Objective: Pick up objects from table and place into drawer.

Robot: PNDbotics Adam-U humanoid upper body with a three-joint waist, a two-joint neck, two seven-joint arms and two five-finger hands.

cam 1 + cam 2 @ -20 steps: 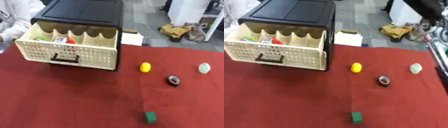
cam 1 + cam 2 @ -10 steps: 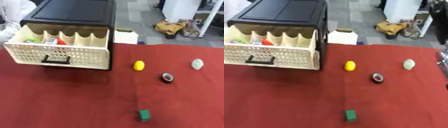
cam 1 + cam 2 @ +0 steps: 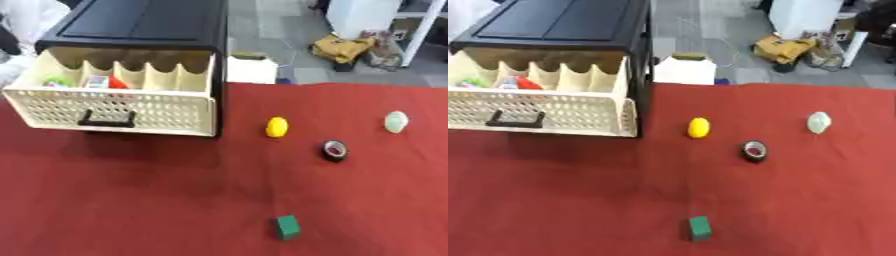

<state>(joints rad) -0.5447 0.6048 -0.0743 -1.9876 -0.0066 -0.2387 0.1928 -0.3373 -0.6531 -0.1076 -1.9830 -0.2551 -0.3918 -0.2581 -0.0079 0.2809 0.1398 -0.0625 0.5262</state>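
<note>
A black cabinet (image 3: 144,22) stands at the back left of the red table (image 3: 175,200), its cream perforated drawer (image 3: 122,107) pulled out. Inside the drawer lie small things, green, white and red (image 3: 109,82). On the cloth to the right lie a yellow egg-shaped object (image 3: 276,127), a black ring-shaped roll (image 3: 334,150), a pale green rounded object (image 3: 396,121) and a green cube (image 3: 287,227) nearer the front. Part of my right arm shows at the top right of the right eye view.
A white box (image 3: 252,69) sits just behind the table's far edge beside the cabinet. Beyond on the floor are a yellow-brown bundle (image 3: 346,49) and white furniture (image 3: 367,17). A person in white (image 3: 26,20) is at the far left.
The whole picture has shifted between frames, so the camera moved. The objects keep their places relative to each other on the cloth. A dark arm part at the right edge of the right eye view now shows only at the top.
</note>
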